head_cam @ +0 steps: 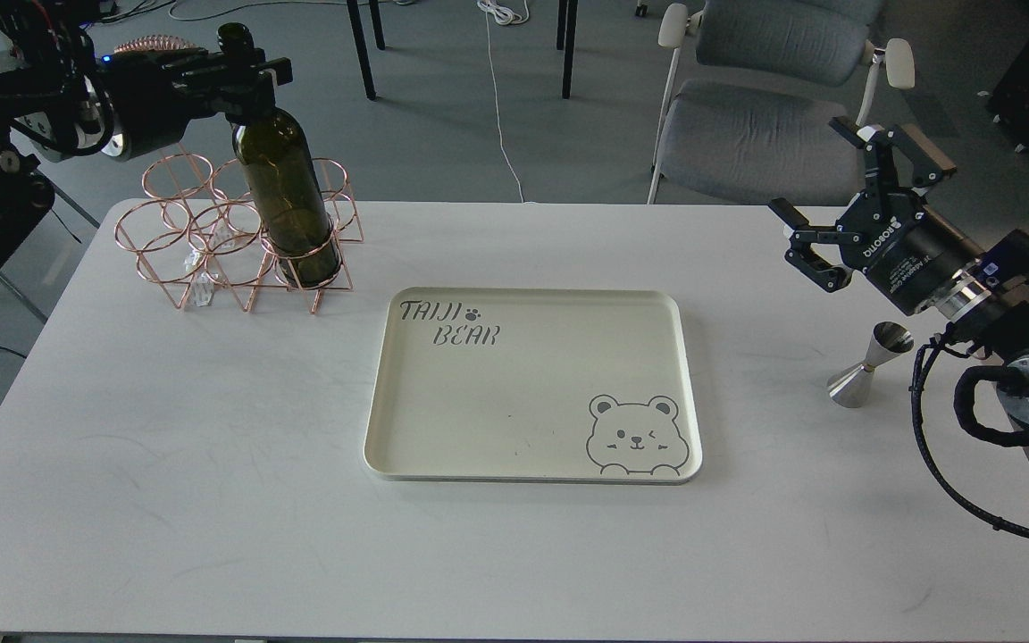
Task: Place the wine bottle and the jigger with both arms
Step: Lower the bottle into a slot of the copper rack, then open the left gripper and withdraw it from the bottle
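The dark olive-green wine bottle (287, 192) stands nearly upright with its base inside the front right ring of a copper wire rack (238, 237) at the table's far left. My left gripper (242, 67) is shut on the bottle's neck, just below the mouth. The small steel jigger (872, 364) stands on the white table at the right, just in front of my right arm. My right gripper (845, 192) is open and empty, hovering above and behind the jigger.
A cream tray (532, 384) with a bear drawing and "TAIJI BEAR" lettering lies in the table's middle. A grey chair (773, 98) stands behind the far table edge. My right arm's cable (952, 464) loops over the right edge.
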Robot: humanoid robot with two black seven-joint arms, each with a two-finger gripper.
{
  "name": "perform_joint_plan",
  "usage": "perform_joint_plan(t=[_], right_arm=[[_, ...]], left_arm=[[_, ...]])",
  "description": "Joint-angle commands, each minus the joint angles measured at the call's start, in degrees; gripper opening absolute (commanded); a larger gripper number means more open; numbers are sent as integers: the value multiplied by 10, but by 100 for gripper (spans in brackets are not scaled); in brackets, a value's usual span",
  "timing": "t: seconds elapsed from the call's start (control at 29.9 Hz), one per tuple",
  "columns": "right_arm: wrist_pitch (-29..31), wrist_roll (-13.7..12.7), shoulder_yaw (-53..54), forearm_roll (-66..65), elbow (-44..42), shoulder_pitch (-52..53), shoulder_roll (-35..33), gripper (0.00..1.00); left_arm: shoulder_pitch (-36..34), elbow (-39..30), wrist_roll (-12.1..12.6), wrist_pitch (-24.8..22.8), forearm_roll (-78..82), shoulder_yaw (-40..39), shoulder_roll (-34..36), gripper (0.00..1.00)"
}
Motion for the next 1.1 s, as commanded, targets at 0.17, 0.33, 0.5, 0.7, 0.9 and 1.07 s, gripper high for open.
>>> perform_joint_plan(t=[0.17,0.33,0.5,0.7,0.9,1.07], right_arm=[[0,0,0,0,1,-1,0,99],[0,0,0,0,2,-2,-1,99],[0,0,0,0,2,-2,-1,99],[0,1,0,0,2,-2,-1,99],[0,1,0,0,2,-2,-1,99],[0,0,0,0,2,-2,-1,99]], left_arm=[[6,23,0,6,0,2,-13,22],[6,24,0,9,0,11,-21,28],[6,24,0,10,0,11,-21,33],[5,24,0,10,-1,11,-21,66],[5,24,0,12,-3,11,-21,94],[4,23,0,14,-3,11,-20,98]])
